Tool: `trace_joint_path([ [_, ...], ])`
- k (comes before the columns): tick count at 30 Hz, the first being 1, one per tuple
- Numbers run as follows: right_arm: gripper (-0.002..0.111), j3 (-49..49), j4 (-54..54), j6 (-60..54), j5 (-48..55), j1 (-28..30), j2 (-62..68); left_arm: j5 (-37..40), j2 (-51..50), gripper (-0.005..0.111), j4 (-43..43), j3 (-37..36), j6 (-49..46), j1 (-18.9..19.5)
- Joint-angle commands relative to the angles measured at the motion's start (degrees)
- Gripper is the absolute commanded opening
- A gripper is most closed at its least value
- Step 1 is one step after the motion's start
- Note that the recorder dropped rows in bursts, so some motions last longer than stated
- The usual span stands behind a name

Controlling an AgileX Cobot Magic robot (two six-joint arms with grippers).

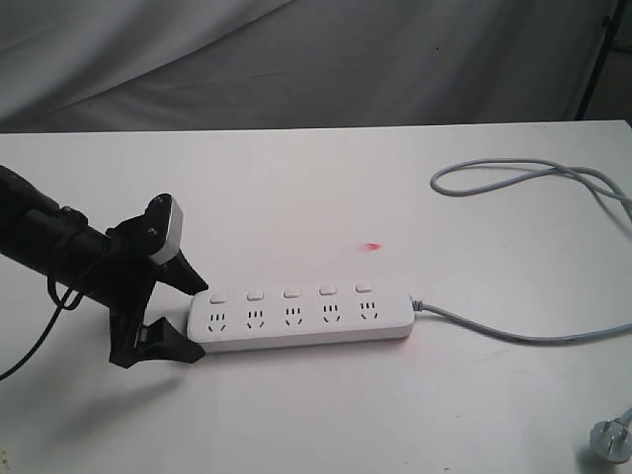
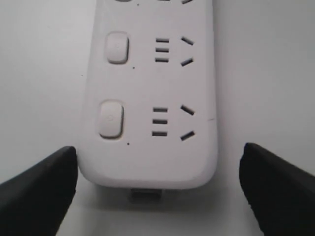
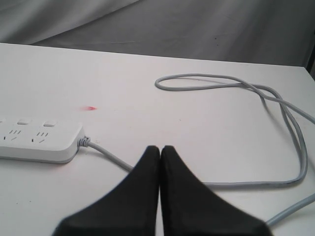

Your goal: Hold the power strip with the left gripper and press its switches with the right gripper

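The white power strip (image 1: 301, 321) lies flat on the table, its grey cord (image 1: 513, 336) leaving the right end. Its switches (image 1: 290, 293) run in a row above the sockets. My left gripper (image 1: 197, 319) stands open at the strip's left end, one finger on each long side. In the left wrist view the strip (image 2: 152, 98) sits between the black fingers (image 2: 44, 182); one is right by its edge, the other stands apart. The nearest switch (image 2: 111, 119) shows there. My right gripper (image 3: 160, 147) is shut and empty, off the strip's cord end (image 3: 39, 142); the exterior view does not show it.
The cord loops across the table's back right (image 1: 513, 176) and ends in a loose grey plug (image 1: 612, 437) at the front right corner. A small red light spot (image 1: 372, 246) lies on the table behind the strip. Grey cloth hangs behind the table.
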State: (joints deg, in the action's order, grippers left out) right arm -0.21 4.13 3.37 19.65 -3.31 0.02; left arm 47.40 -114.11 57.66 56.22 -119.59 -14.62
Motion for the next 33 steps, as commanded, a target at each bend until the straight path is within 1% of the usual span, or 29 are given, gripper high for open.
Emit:
trace_joint_path([
  [1, 0.0, 0.21, -0.29, 0.05, -0.04, -0.12, -0.02, 0.65, 0.03, 0.083, -0.35, -0.21, -0.26, -0.3],
  [12, 0.0, 0.21, -0.29, 0.05, -0.04, -0.12, -0.02, -0.53, 0.03, 0.083, -1.65, -0.21, -0.26, -0.3],
  [19, 0.0, 0.21, -0.29, 0.05, -0.04, -0.12, -0.02, -3.91, 0.03, 0.083, -2.1, -0.21, -0.26, -2.89],
  [29, 0.0, 0.21, -0.29, 0.05, -0.04, -0.12, -0.02, -4.33, 0.03, 0.083, -2.52, -0.21, -0.26, -3.01],
  [30, 0.0, 0.21, -0.29, 0.05, -0.04, -0.12, -0.02, -4.33, 0.03, 0.082, -2.52, -0.21, -0.26, -3.01],
  [33, 0.0, 0.21, -0.29, 0.05, -0.04, -0.12, -0.02, -4.33, 0.03, 0.073, -2.52, -0.21, -0.26, -3.01],
])
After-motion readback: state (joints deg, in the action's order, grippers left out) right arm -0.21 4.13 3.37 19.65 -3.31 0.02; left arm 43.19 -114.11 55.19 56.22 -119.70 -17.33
